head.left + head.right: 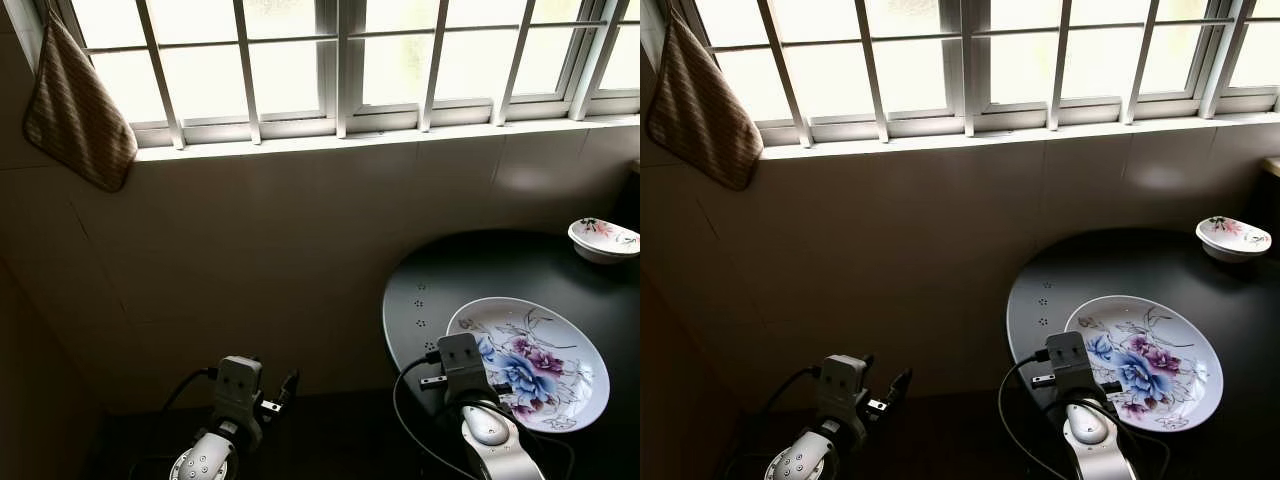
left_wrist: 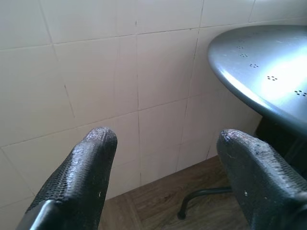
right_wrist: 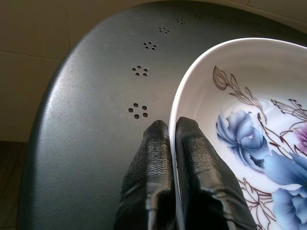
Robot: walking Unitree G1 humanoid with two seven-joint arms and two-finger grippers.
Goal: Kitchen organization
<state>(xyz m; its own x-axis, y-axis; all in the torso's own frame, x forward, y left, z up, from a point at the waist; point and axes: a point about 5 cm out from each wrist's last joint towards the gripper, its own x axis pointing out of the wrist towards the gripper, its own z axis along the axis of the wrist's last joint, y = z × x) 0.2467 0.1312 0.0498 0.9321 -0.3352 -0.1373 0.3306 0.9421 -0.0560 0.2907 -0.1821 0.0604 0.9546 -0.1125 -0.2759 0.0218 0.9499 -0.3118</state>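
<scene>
Right gripper (image 3: 171,132) pinching the near rim of the floral plate (image 1: 545,360), one finger inside, one outside. Plate flat on the round dark table (image 1: 420,290), near its left edge. Small floral bowl (image 1: 604,238) well apart. Left gripper (image 2: 168,143) spread wide, facing the tiled wall (image 2: 96,72).

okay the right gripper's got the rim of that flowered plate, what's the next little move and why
Probably lift the plate slightly, straight up off the table. The right gripper is shut on its near rim, one finger on each side, while the plate seems to lie flat on the dark tabletop. A small lift would test the pinch before carrying. The left gripper hangs open beside the table, by the tiled wall.
</scene>
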